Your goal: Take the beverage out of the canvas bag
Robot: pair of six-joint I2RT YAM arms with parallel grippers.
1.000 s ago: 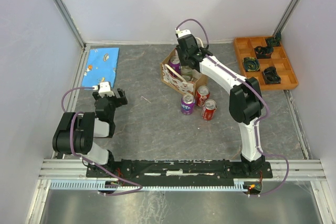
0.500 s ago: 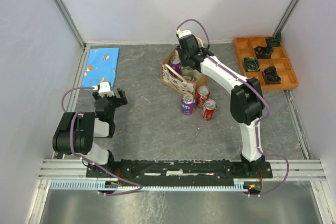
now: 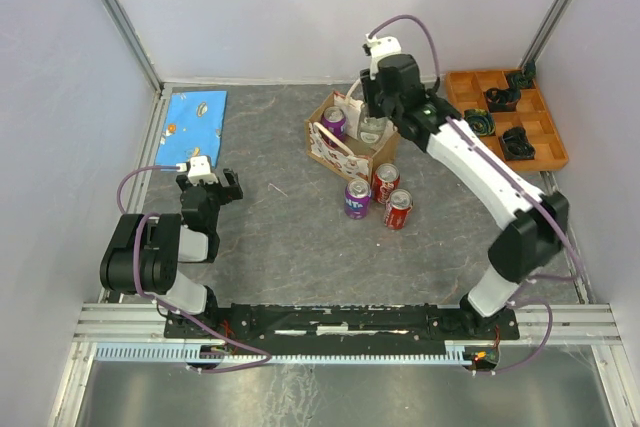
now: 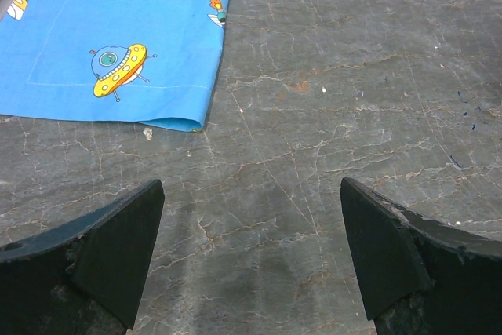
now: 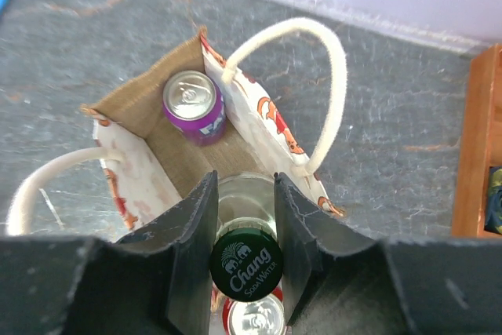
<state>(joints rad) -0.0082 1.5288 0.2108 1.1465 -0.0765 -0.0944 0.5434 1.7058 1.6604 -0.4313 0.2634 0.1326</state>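
Observation:
The canvas bag (image 3: 335, 146) stands mid-table, tan inside (image 5: 147, 103) with cream handles and red-printed panels. A purple can (image 5: 193, 104) stands in its far corner (image 3: 333, 122). My right gripper (image 3: 378, 115) hangs over the bag's right side, shut on the neck of a clear glass bottle (image 3: 373, 130). Its green "Chang" cap (image 5: 246, 263) shows between the fingers (image 5: 198, 217), and the bottle hangs over the right part of the bag's inside. My left gripper (image 4: 251, 249) is open over bare tabletop, far left of the bag (image 3: 208, 187).
Outside the bag, a purple can (image 3: 357, 197) and two red cans (image 3: 385, 182) (image 3: 398, 209) stand just in front of it. A blue printed cloth (image 3: 195, 117) lies at the back left. An orange compartment tray (image 3: 545, 134) with dark parts sits at the back right.
My right arm has risen and swung right, lifting the glass bottle up from inside the bag. The left arm has not moved.

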